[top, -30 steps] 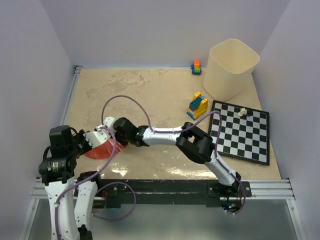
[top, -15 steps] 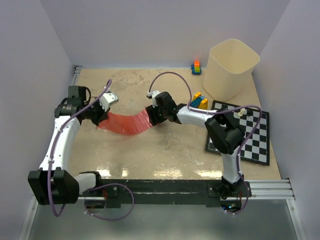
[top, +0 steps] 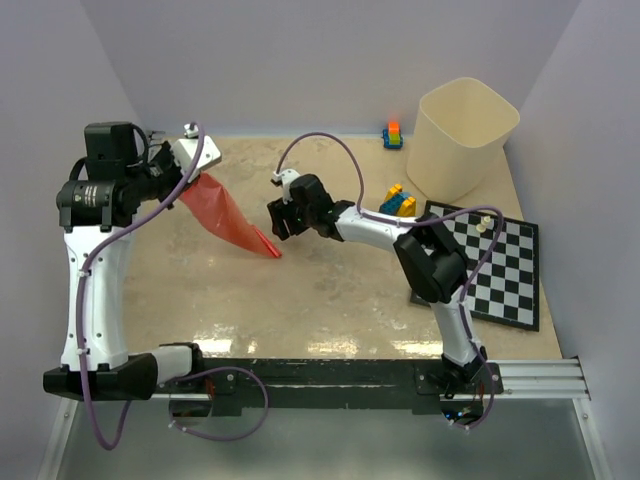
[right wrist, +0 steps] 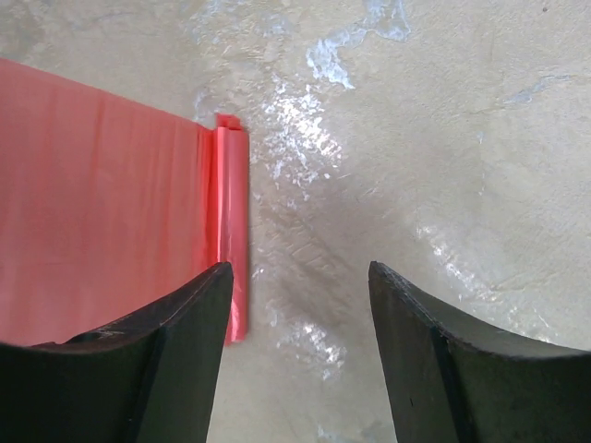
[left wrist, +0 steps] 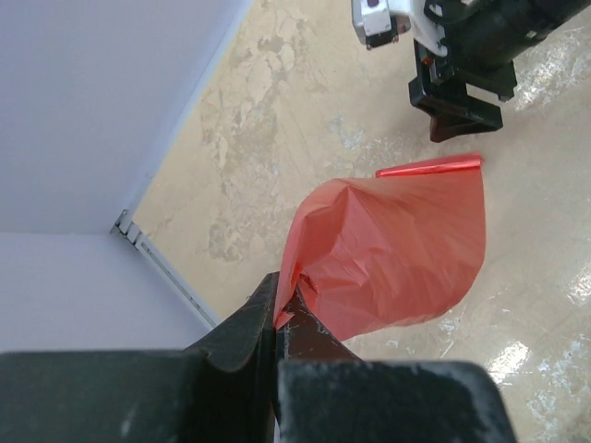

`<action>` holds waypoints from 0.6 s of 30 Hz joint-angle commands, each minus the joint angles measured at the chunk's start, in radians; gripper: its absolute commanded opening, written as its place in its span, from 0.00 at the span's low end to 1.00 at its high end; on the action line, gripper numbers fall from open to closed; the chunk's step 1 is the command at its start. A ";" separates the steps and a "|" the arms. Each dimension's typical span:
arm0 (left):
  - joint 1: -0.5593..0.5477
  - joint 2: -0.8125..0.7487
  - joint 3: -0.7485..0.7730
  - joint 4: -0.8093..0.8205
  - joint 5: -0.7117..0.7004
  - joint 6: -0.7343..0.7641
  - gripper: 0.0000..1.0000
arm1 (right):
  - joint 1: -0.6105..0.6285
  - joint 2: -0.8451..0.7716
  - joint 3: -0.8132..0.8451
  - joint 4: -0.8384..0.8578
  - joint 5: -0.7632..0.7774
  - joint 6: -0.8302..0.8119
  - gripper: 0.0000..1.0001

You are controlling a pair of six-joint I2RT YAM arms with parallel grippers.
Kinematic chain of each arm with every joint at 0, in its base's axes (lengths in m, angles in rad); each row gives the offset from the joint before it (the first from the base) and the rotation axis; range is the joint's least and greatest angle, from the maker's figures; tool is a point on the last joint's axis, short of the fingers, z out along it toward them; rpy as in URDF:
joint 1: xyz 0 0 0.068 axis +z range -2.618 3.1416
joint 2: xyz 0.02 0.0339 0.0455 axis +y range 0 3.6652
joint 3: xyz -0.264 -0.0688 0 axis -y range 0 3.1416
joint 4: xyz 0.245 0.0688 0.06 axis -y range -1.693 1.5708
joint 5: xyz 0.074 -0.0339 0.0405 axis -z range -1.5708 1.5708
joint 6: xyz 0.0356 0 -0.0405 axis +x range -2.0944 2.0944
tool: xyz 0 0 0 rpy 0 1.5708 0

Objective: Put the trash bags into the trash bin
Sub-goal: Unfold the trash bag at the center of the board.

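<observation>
A thin red trash bag (top: 225, 220) hangs slanted over the left of the table, its lower folded end touching down near the middle. My left gripper (top: 182, 172) is raised at the back left and shut on the bag's upper corner; in the left wrist view the jaws (left wrist: 277, 318) pinch the crinkled plastic (left wrist: 397, 249). My right gripper (top: 280, 222) stands open just right of the bag's lower end. In the right wrist view the folded red edge (right wrist: 226, 212) lies beside its left finger, and only bare table shows between the fingertips (right wrist: 300, 269). The cream trash bin (top: 463, 140) stands upright at the back right.
A black-and-white checkerboard (top: 485, 265) lies at the right with small pieces (top: 483, 225) on it. Yellow-and-blue toy blocks (top: 397, 203) sit just left of the board and the bin. Another small block (top: 393, 135) is by the back wall. Walls close in on three sides.
The right gripper has opened and let go of the bag's end. The left arm has lifted its end up and toward the back left, so the bag now hangs slanted.
</observation>
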 commanded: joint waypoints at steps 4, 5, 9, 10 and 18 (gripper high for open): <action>-0.017 0.037 0.191 -0.051 0.010 -0.023 0.00 | 0.010 0.025 0.079 0.012 0.020 -0.003 0.65; -0.017 0.037 0.213 -0.060 0.004 -0.020 0.00 | 0.013 0.027 0.080 0.014 0.021 -0.006 0.65; -0.017 0.007 0.203 -0.103 -0.083 0.018 0.00 | 0.041 0.047 0.103 0.008 0.006 -0.016 0.66; -0.017 -0.015 0.166 -0.107 -0.117 0.035 0.00 | 0.047 0.051 0.106 0.011 0.004 -0.016 0.66; -0.017 -0.323 -0.345 -0.056 -0.467 0.127 0.00 | 0.132 0.099 0.122 0.009 0.157 -0.050 0.65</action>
